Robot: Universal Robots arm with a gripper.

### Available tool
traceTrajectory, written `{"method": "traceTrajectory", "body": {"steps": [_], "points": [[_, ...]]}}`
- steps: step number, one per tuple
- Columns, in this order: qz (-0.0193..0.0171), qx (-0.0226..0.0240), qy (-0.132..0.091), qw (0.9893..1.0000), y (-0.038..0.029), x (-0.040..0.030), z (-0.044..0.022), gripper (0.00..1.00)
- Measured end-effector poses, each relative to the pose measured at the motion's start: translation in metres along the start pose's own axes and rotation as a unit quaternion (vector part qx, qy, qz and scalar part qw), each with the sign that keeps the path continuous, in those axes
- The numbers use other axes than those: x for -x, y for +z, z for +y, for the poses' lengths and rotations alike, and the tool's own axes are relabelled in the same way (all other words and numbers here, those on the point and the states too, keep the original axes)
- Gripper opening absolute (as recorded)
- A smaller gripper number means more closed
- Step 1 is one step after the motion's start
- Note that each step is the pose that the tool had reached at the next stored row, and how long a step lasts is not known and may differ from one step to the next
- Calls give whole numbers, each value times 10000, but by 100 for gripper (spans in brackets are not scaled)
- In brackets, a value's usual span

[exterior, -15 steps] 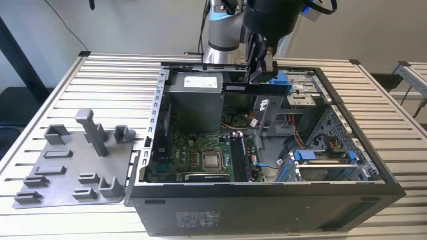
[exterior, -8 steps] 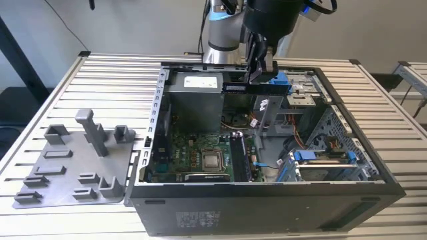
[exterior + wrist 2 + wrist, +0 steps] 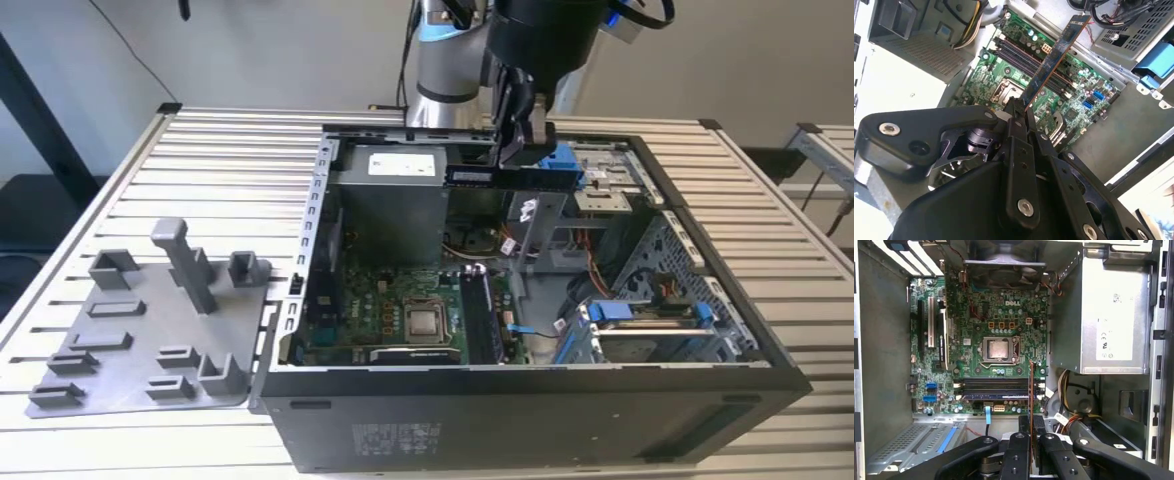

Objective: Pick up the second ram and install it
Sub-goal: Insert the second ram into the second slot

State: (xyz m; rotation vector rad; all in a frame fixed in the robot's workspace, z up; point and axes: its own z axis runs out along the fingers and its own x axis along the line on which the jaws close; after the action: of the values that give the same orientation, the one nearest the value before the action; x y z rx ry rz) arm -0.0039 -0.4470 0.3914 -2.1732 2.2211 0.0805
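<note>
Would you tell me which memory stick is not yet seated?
The memory stick clamped in the gripper, above the board; the other stick is plugged in.

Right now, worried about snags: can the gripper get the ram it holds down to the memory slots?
Probably yes. The gripper, shut on the second ram, hangs over the open case; the memory slots lie uncovered, with cables off to one side.

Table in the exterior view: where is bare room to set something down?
Bare slats of the table lie behind the grey tray, on the exterior view's left, and past the computer case, on that view's right. Crowded: the tray's upright blocks, and the case, over which the end effector holds the RAM stick.
</note>
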Motion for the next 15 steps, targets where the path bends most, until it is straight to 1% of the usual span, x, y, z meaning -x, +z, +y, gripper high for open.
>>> {"method": "traceTrajectory", "body": {"steps": [2, 4, 6, 8, 11, 13, 15], "points": [[-1, -5, 84, 10000, 1, 0, 0, 14], [-3, -13, 219, 9998, 1, 0, 0, 14], [-5, -23, 391, 9992, 4, 0, 0, 14], [-8, -33, 556, 9984, 6, 0, -1, 14], [-11, -47, 792, 9968, 9, -1, 0, 14], [-13, -58, 963, 9953, 12, -1, 0, 14], [-16, -68, 1137, 9935, 13, -1, 0, 14]]}}
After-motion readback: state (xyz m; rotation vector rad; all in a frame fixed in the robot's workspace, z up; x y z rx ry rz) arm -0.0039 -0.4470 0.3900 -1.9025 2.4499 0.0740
